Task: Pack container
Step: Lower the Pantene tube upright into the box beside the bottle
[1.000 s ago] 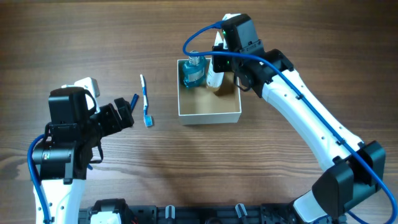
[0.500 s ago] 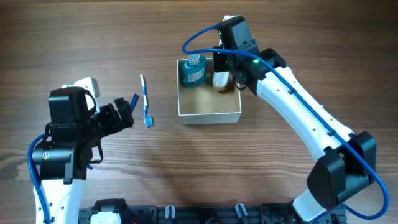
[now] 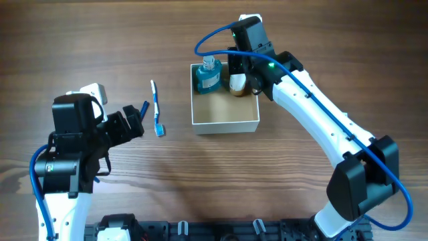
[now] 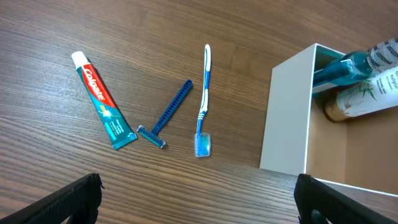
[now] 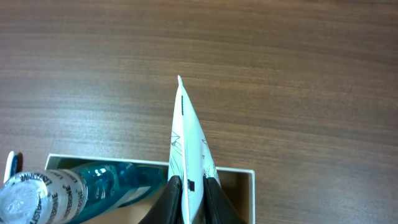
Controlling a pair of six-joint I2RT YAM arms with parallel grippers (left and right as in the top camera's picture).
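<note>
My right pincer (image 5: 191, 190) is clamped on the white tube (image 5: 186, 134), down in the container (image 3: 225, 125)'s upper-right corner beside the mouthwash bottle (image 3: 208, 77); left pincer (image 4: 199, 200) gapes empty, well apart.

A blue-and-white toothbrush (image 4: 203, 102) lies on the wooden table (image 4: 155, 31). Just to its left is a blue disposable razor (image 4: 166, 115), then a Colgate toothpaste tube (image 4: 103, 99). Well to its right are a blue mouthwash bottle (image 4: 351, 62) and a white tube (image 4: 376, 90) — side by side.

Bright, even overhead light, no hard glare. Soft faint shadows on tabletop (image 4: 124, 37) by toothbrush (image 4: 203, 99) & container (image 4: 286, 112). All 3 views sharp, wood grain crisp, no motion blur.
</note>
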